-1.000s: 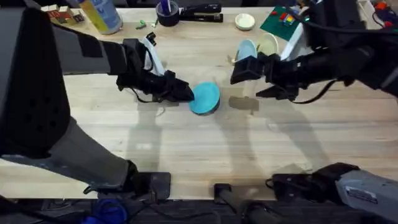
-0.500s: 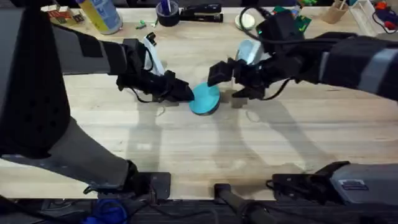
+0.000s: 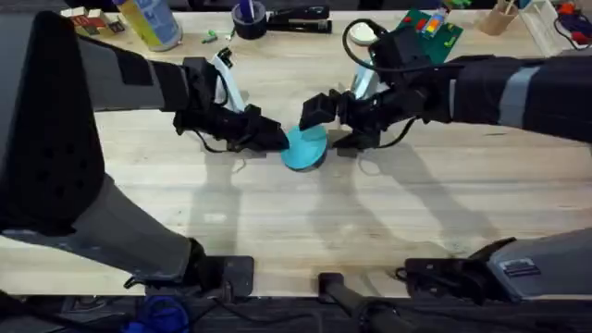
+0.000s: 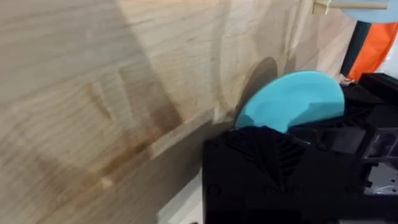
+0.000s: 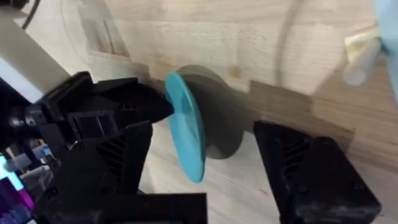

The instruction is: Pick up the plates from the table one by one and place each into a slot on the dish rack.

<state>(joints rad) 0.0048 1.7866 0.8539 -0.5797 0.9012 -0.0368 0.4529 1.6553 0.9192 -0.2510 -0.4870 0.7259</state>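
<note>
One turquoise plate [image 3: 305, 147], raised on edge above the table [image 3: 277, 213] mid-span. Left gripper [image 3: 275, 139]: arm outstretched toward the plate's near rim, jaws clenched on it. Right gripper [image 3: 326, 123]: arm reaching across, jaws spread wide astride the plate, apparently not touching.

Count, overhead view: one bright turquoise round plate [image 3: 304, 147]. One small white round dish [image 3: 362, 33]. One green building-block baseplate [image 3: 425, 35]. One light wooden plank table [image 3: 305, 222]. Two black two-finger grippers, left gripper [image 3: 276, 140] and right gripper [image 3: 326, 118].
</note>
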